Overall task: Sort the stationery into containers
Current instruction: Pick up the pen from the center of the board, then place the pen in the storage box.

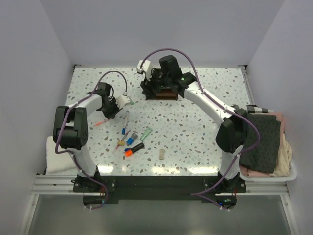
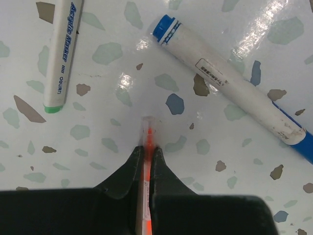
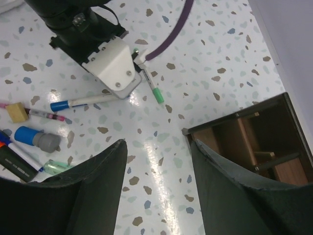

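Orange pen pinched tight in left gripper; green-tipped marker, blue-capped pen lie close by. Right gripper wide open, empty, by organizer, far side.

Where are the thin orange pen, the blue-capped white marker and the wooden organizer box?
thin orange pen [image 2: 148,139], left wrist view, on its exposed front end.
blue-capped white marker [image 2: 230,83], left wrist view, on the middle of its barrel.
wooden organizer box [image 3: 245,139], right wrist view, on an inner divider.

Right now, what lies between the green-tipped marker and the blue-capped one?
The thin orange pen, held by the left claw; left wrist view shows it.
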Robot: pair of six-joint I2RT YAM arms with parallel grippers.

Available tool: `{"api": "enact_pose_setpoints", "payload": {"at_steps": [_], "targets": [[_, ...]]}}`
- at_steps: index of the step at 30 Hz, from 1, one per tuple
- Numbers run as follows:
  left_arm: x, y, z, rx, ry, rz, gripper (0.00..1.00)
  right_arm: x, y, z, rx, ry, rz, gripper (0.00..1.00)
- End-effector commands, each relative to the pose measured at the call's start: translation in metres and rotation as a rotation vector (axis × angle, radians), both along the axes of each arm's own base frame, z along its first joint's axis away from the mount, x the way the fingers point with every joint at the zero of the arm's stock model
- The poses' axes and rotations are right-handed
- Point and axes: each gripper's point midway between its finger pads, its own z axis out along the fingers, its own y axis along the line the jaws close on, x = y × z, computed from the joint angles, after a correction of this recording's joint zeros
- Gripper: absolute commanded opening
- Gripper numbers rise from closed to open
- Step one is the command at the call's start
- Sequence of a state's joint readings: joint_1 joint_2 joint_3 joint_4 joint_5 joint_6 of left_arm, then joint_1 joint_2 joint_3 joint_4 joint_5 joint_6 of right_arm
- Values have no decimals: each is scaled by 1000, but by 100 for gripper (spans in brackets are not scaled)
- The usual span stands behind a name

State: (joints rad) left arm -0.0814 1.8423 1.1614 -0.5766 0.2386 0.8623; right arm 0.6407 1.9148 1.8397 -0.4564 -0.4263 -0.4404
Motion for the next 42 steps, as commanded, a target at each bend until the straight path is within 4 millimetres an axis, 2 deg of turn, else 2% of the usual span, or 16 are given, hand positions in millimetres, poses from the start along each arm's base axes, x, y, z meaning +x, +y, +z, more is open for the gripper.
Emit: {"api": "enact_pose_setpoints", "payload": {"at_steps": [1,3,4,6,7,11,12,13,14,15,16,20,25,29,33,42], "targets": [[-8,-3,8,8,49,-47,0,10,-26,52,46,-103,-86,59],[1,-24,51,-101,30,-52,0,16,-42,65,46,-138,-131,59],[37,-36,108,-163,-99,-60,0,18,-48,68,44,-145,-147,59],[43,-64,164,-325,-100,-61,0,27,-69,76,45,-162,-204,59],[69,-76,217,-390,-209,-86,0,31,-76,77,48,-162,-238,59],[96,-130,322,-766,-408,-178,0,53,-110,79,77,-155,-372,60],[97,-139,335,-840,-457,-216,0,59,-120,80,84,-149,-402,60],[86,-145,316,-920,-434,-202,0,63,-124,78,95,-132,-422,60],[93,-155,374,-1076,-658,-283,0,65,-126,78,99,-129,-429,60],[86,-161,381,-1155,-705,-292,0,69,-131,77,101,-125,-442,60],[91,-166,366,-1217,-703,-271,0,70,-132,78,105,-122,-448,60],[118,-198,382,-1429,-613,-234,0,75,-139,77,107,-119,-467,60],[153,-232,366,-1459,-657,-230,0,74,-147,71,100,-107,-490,60],[165,-259,346,-1455,-662,-244,0,70,-151,67,88,-100,-491,60],[174,-269,330,-1451,-661,-227,0,69,-154,64,78,-98,-493,60],[194,-265,301,-1388,-700,-199,0,74,-154,50,63,-71,-496,60]]}}
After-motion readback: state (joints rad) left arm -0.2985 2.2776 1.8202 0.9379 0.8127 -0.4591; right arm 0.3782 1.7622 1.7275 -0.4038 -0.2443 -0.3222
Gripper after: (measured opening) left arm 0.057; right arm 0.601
